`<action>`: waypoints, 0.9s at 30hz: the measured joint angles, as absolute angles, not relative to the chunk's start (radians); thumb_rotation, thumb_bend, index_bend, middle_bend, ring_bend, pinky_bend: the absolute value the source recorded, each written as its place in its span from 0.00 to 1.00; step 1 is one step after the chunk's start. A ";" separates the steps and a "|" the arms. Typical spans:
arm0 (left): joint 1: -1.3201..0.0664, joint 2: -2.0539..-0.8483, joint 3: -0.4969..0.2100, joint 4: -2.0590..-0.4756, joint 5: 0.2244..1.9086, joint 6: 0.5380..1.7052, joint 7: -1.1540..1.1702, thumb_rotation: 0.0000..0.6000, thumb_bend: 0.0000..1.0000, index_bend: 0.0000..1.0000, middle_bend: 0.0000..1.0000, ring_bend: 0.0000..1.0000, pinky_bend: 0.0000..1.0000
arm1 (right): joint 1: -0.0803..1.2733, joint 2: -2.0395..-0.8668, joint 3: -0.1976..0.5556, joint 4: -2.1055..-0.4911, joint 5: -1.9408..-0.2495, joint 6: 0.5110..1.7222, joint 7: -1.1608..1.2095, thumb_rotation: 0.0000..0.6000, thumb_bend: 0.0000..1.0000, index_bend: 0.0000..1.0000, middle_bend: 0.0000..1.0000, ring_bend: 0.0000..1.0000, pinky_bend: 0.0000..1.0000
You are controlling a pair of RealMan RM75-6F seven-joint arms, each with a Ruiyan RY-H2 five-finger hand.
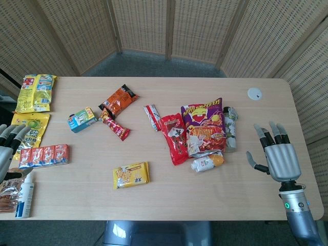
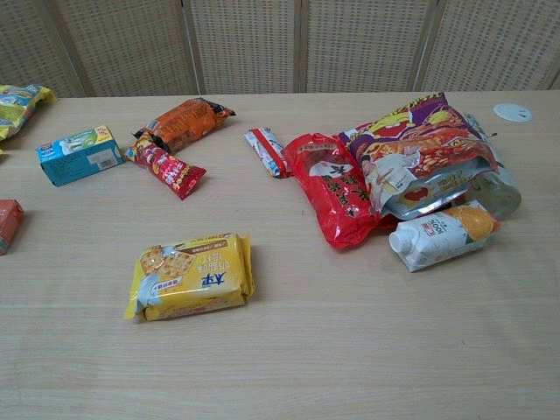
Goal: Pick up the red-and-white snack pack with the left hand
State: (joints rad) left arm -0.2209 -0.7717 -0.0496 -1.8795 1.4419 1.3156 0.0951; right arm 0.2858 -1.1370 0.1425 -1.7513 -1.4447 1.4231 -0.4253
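Red-and-white snack pack (image 1: pixel 152 117) (image 2: pixel 267 150) near centre of table (image 1: pixel 169 200) in head view, just above mid-frame, slightly left of centre. Small, slim, elongated sachet, lying flat, long axis tilted top-left to bottom-right. White body w/ red printing, crimped ends; small blue bit on lower edge in chest view. Text too small to read. Sits just left of big red bag (image 1: pixel 174 138) (image 2: pixel 332 197), close beside but apparently not touching. Nothing gripping it.

Left hand (image 1: pixel 9 146) at far left edge of head view, mid-height, partly cut off by frame. Fingers extended, slightly apart, holding nothing; hovering by red multi-pack (image 1: pixel 44 155) and green-yellow bag (image 1: pixel 29 128). Well apart from target. Not seen in chest view.

Right hand (image 1: pixel 274 152) at lower right of head view, over table edge area. Fingers spread, pointing up-frame, thumb out to left, empty.

Other stuff: purple-yellow chip bag (image 1: pixel 204 125) (image 2: pixel 420 149) right of red bag, overlapping it; small white-orange drink carton (image 1: pixel 207 162) (image 2: pixel 444 234) below chips. Yellow cracker pack (image 1: pixel 131 175) (image 2: pixel 191 276) lower centre. Orange pack (image 1: pixel 119 100) (image 2: pixel 182 122) and red stick snack (image 1: pixel 115 125) (image 2: pixel 166 166) left of target. Teal box (image 1: pixel 82 119) (image 2: pixel 80 153) further left. Yellow bag (image 1: pixel 36 92) upper left. White bottle (image 1: pixel 24 195) lower left. White round disc (image 1: pixel 254 93) (image 2: pixel 513 111) upper right.
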 measured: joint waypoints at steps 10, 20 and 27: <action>-0.236 -0.777 -0.051 -1.864 1.452 1.293 0.080 0.94 0.12 0.00 0.00 0.00 0.00 | 0.284 -1.131 0.142 -1.781 -1.455 1.426 -0.427 0.12 0.44 0.00 0.24 0.00 0.03; -0.319 -0.774 -0.070 -1.845 1.442 1.174 0.143 1.00 0.13 0.00 0.00 0.00 0.00 | 0.275 -1.128 0.137 -1.807 -1.462 1.433 -0.444 0.12 0.44 0.00 0.24 0.00 0.03; -0.445 -0.881 -0.099 -1.752 1.400 1.023 0.232 1.00 0.13 0.00 0.00 0.00 0.00 | 0.265 -1.112 0.135 -1.830 -1.466 1.443 -0.457 0.12 0.44 0.00 0.24 0.00 0.03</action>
